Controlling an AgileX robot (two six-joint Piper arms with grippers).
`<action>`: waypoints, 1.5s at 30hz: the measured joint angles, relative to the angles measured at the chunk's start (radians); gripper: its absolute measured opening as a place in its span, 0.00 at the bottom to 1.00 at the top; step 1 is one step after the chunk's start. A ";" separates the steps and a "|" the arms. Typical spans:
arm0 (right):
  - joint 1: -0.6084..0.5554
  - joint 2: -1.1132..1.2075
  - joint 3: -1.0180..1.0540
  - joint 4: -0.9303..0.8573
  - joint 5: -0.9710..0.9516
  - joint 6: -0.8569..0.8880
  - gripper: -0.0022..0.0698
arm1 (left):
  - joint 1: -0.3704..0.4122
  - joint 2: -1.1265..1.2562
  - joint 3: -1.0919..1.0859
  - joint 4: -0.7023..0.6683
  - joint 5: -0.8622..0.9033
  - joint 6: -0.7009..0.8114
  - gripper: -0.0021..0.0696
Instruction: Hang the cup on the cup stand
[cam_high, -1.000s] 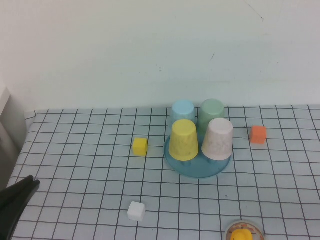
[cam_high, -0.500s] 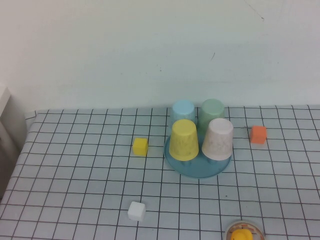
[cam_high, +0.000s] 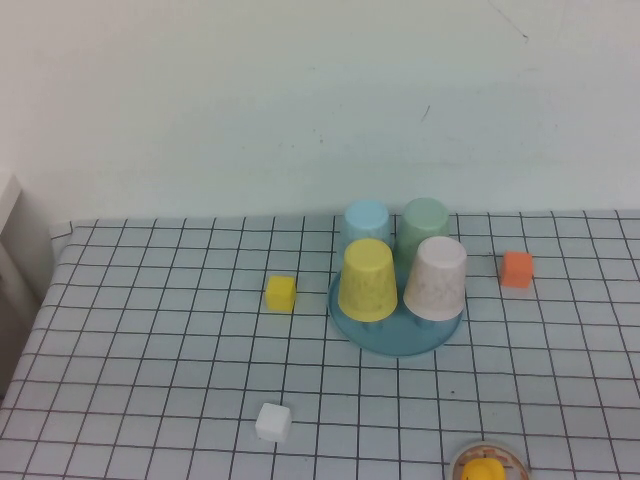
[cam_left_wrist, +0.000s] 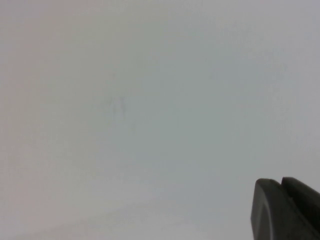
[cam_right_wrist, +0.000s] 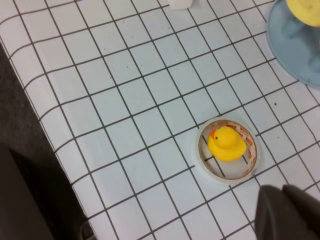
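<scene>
1. Left gripper (cam_left_wrist: 285, 210): out of the high view, facing a blank pale wall; shut.
2. Right gripper (cam_right_wrist: 290, 212): above the grid table (cam_high: 150, 350), near a yellow duck (cam_right_wrist: 226, 144) inside a tape ring (cam_right_wrist: 227, 172); shut.
3. Pink cup (cam_high: 436, 277): upside down on the cup stand (cam_high: 395, 338), beside the yellow cup (cam_high: 367, 279); 2 more cups behind.

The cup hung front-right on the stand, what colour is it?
Pale pink, faintly speckled; the cup shows best in the high view, upside down on the teal cup stand.

Test bench: gridded tablecloth (cam_high: 150, 330), bare wall (cam_high: 300, 100).
</scene>
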 joint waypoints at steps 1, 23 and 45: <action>0.000 0.000 0.000 0.000 0.000 0.000 0.03 | 0.015 0.000 0.000 0.002 0.029 0.009 0.03; 0.000 0.000 0.000 0.000 0.000 0.000 0.03 | 0.147 0.000 0.303 1.696 0.802 -2.044 0.03; 0.000 0.000 0.000 0.000 0.001 0.002 0.03 | 0.147 0.000 0.339 1.689 0.725 -2.116 0.03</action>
